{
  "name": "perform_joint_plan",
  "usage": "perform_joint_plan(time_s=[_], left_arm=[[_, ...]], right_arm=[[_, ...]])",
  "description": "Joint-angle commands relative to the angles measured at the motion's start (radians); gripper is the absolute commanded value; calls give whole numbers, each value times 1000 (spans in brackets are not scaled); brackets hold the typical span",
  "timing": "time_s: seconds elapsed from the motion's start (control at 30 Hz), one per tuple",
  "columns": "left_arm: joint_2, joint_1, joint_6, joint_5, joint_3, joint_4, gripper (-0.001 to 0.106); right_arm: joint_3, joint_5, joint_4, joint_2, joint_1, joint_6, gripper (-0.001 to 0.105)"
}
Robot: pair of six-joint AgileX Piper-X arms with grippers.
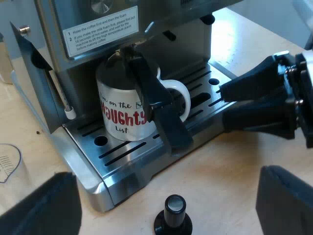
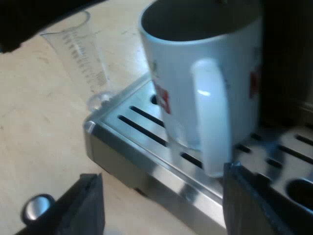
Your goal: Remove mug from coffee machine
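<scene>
Left wrist view catches right claw (image 1: 222, 104) near mug (image 1: 120, 115).

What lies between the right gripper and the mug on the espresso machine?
A bare stretch of slotted drip tray separates the right gripper from the mug, as the right wrist view shows.

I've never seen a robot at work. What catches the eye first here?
A white mug with red lettering stands on the drip tray of the espresso machine, and a dark handle slants in front of it. The right gripper is open just short of the mug's white handle. A black-knobbed tamper stands on the table near the tray.
</scene>
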Motion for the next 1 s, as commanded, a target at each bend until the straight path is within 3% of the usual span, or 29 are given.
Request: perform_joint_plan(time_s=[0.03, 0.33, 0.7, 1.0], left_arm=[[-2, -1, 7, 3, -7, -8, 87], [-2, -1, 7, 3, -7, -8, 87], [-2, -1, 7, 3, -7, -8, 87], [-2, -1, 7, 3, -7, -8, 87]], right_arm=[[-1, -8, -50, 14, 11, -4, 55], [-1, 134, -250, 136, 35, -4, 55], [-3, 188, -412, 234, 35, -4, 55], [-93, 188, -392, 285, 35, 3, 55]])
